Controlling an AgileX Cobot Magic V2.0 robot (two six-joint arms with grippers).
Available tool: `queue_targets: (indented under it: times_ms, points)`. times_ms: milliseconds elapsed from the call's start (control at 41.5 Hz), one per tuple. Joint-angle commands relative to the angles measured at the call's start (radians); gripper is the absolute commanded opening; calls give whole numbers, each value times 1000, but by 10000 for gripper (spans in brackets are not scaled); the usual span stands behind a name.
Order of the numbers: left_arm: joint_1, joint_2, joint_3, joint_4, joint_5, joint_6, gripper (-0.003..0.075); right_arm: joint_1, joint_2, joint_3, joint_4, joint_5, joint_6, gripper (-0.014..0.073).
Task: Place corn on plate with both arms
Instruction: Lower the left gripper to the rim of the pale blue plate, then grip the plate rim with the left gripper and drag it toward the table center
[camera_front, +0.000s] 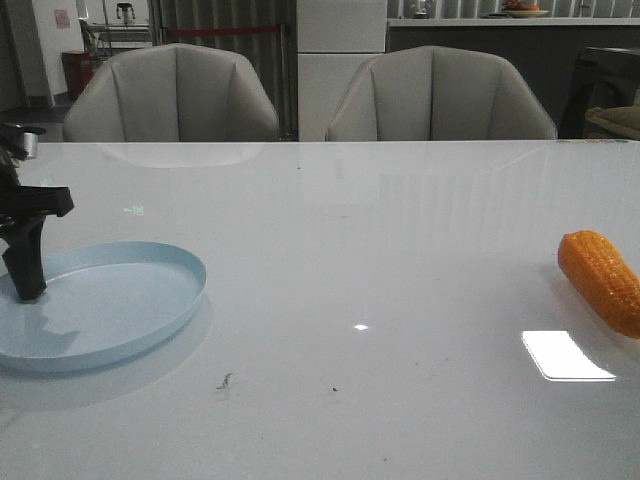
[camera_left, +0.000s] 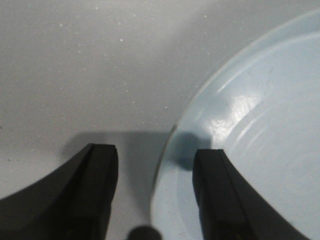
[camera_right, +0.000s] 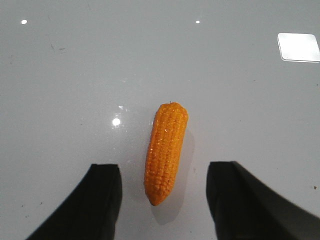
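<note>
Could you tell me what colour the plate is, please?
Pale blue; the plate shows best in the front view.

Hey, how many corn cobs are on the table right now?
1. The corn lies on the table at the far right, away from the plate, beyond and well below the right hand's open fingers. Its end is cut off by the front view's edge.

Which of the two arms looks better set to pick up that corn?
The right one. Its open right gripper hangs well above and short of the glossy orange corn cob. The left gripper is open across the rim of the round pale blue plate, far from the cob.
</note>
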Motion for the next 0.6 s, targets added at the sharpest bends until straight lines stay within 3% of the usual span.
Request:
queue_targets:
  times_ms: [0, 72, 193, 578]
  points:
    - [-6, -49, -29, -20, -1, -6, 382, -4, -3, -35, -7, -68, -10, 486]
    - [-6, -49, -29, -20, -1, -6, 309, -4, -3, -35, -7, -68, -10, 486]
    - [-6, -49, -29, -20, -1, -6, 86, -4, -3, -35, -7, -68, -10, 486]
    - [-6, -51, -72, -3, 13, -6, 96, -4, -3, -35, -7, -67, -10, 486]
